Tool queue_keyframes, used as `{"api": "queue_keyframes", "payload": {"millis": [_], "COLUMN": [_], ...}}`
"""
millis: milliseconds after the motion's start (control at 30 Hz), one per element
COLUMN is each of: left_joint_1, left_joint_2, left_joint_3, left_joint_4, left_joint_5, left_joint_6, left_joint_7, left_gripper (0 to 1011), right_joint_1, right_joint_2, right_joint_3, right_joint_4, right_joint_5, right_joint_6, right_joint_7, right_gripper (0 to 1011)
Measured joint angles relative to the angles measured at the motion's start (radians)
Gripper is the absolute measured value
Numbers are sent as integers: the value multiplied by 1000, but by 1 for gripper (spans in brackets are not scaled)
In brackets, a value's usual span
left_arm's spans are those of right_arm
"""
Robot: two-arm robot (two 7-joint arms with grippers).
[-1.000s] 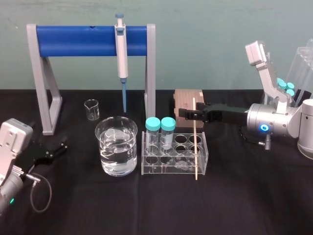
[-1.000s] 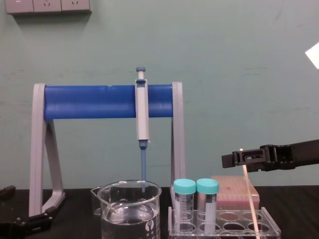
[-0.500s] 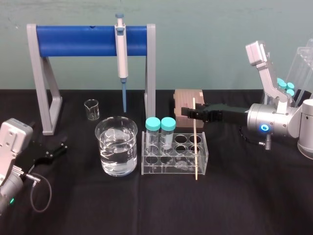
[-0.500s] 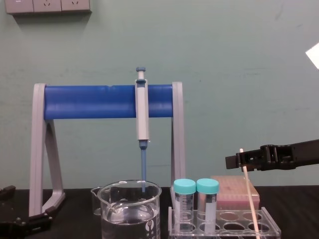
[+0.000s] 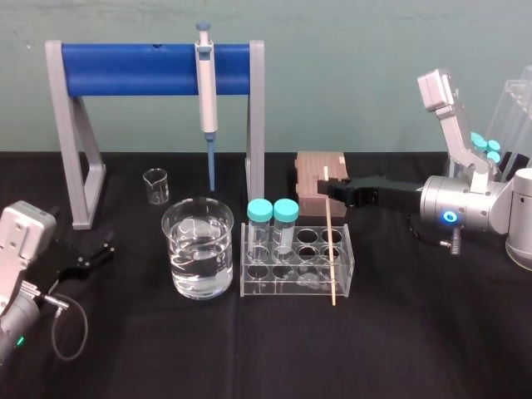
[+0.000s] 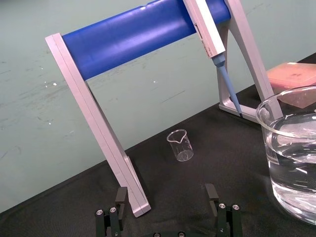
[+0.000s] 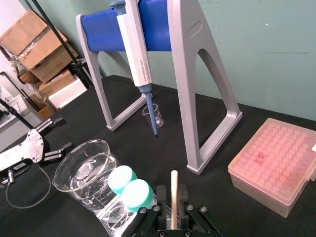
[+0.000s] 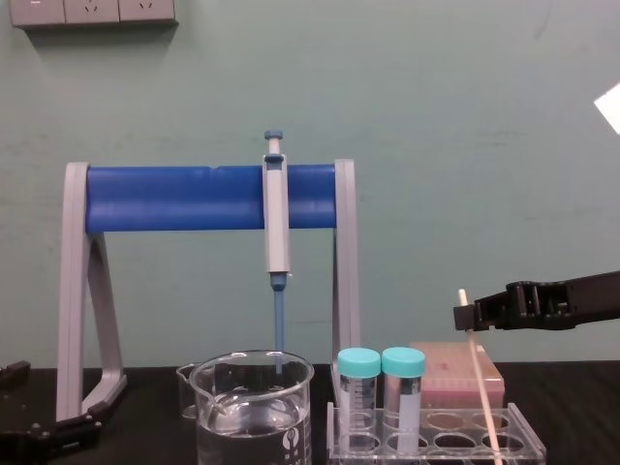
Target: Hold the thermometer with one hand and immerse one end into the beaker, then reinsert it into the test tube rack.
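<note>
My right jaws had closed in from wide open around the thermometer since a second ago. Its upper end stood just at my fingertips. In the right wrist view the thermometer rose between the two jaws with a dark gap on either side, so they were apart and not gripping it. The top of the rod had tipped a little toward 9 o'clock since then.

The thermometer stood in the test tube rack, in its rightmost column of holes. I could not tell which hole. It leaned, its top toward 9 o'clock and its foot toward 3 o'clock. Two tubes with teal caps stood upright in the rack's left columns.

The beaker, partly filled with clear liquid, stood just beside the rack at its 9 o'clock, apart from the thermometer. A pink box lay at the rack's 1 o'clock, behind my right jaws. A small beaker sat at 11 o'clock of the big one, under the blue-barred stand from which a pipette hung.

My left jaws rested on the desk at the beaker's 9 o'clock, well apart from it, fingers spread with nothing between them.
</note>
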Motion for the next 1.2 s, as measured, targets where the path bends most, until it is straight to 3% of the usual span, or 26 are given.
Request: {"api": "queue_keyframes", "payload": {"millis": [200, 667, 1200], "left_joint_1": [0, 0, 0], "left_joint_2": [0, 0, 0], "left_joint_3": [0, 0, 0], "left_joint_4": [0, 0, 0], "left_joint_5": [0, 0, 0], "left_joint_6": [0, 0, 0], "left_joint_7": [0, 0, 0], "left_gripper": [1004, 1004, 1004], "right_joint_1": [0, 0, -41], "right_joint_2": [0, 0, 47], "right_joint_3": [0, 0, 25], "right_joint_4": [0, 0, -88], "right_joint_5": [0, 0, 44], "right_joint_6": [0, 0, -72], "right_joint_7": [0, 0, -24], "right_gripper": [38, 38, 38]}}
